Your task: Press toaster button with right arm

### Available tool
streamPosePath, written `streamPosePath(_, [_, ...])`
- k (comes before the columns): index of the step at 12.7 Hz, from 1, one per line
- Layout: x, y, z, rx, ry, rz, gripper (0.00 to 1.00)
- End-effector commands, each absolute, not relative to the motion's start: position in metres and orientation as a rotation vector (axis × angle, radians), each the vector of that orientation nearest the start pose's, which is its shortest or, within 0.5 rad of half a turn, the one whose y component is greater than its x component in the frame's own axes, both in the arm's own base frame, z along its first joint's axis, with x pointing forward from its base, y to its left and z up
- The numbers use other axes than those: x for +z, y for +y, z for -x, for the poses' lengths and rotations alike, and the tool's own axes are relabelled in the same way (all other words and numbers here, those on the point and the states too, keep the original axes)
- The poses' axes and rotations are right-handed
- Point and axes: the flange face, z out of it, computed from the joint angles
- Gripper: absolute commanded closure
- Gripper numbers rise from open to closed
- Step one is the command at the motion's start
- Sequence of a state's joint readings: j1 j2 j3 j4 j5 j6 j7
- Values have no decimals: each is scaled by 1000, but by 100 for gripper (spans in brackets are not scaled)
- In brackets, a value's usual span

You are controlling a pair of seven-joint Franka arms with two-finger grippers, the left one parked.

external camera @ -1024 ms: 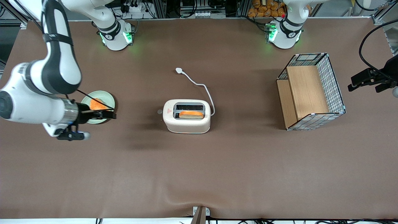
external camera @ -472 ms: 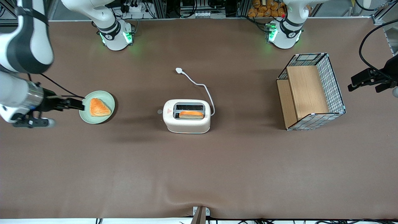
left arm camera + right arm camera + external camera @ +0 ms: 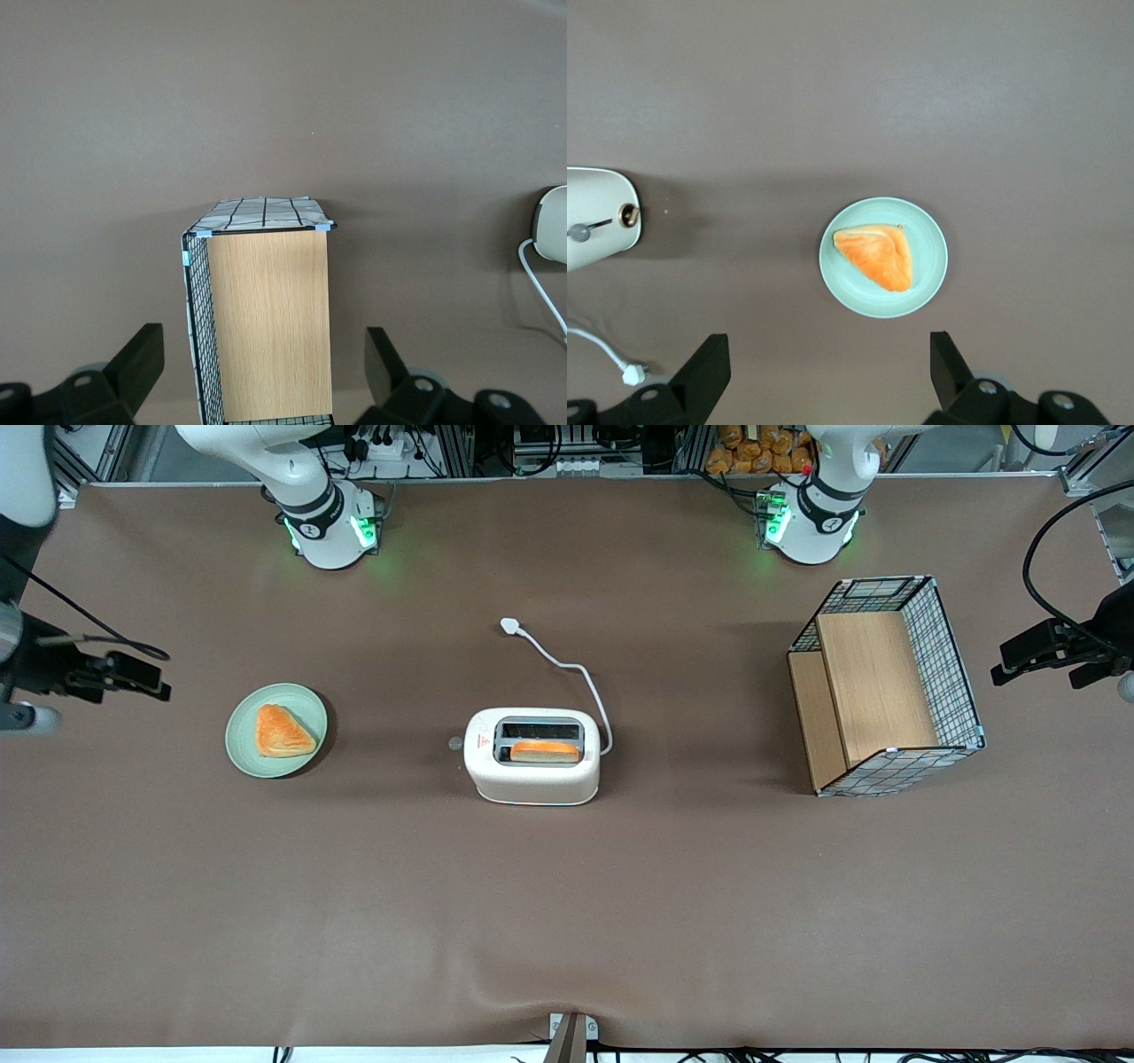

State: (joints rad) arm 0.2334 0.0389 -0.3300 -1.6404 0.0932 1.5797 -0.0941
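Observation:
The white two-slot toaster (image 3: 532, 766) stands mid-table with an orange toast slice in the slot nearer the front camera. The toaster button (image 3: 455, 742), a small pale-grey knob, sticks out of the narrow end that faces the working arm; it also shows in the right wrist view (image 3: 579, 232). My right arm's gripper (image 3: 158, 677) hangs open and empty near the working arm's end of the table, well away from the toaster, with the plate between them. In the right wrist view the gripper (image 3: 828, 359) has its black fingers (image 3: 709, 363) wide apart over bare table.
A pale-green plate (image 3: 244, 757) holds an orange pastry (image 3: 282, 732), also shown in the right wrist view (image 3: 879, 255). The toaster's white cord and plug (image 3: 510, 625) trail away from the camera. A wire-and-wood basket (image 3: 886, 691) sits toward the parked arm's end.
My right gripper has drawn back from above the plate toward the working arm's end of the table, away from the toaster. The plate and pastry are now uncovered.

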Motion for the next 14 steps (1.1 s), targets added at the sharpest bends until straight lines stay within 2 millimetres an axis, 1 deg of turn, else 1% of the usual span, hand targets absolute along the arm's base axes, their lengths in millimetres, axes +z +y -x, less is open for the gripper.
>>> streamPosePath(1, [589, -39, -544, 120, -1, 3062, 0])
streamPosePath(2, [594, -37, -540, 121, 4, 3061, 0])
streamPosePath(5, [609, -21, -529, 128, 79, 3076, 0])
streamPosePath(9, [628, -21, -514, 113, 100, 3081, 0])
streamPosePath(10, [629, -23, -511, 122, 106, 3080, 0])
streamPosePath(12, [632, -24, -510, 123, 89, 3079, 0])
streamPosePath(13, [639, -23, -511, 102, 79, 3082, 0])
streamPosePath(14, [642, -23, -512, 93, 73, 3089, 0])
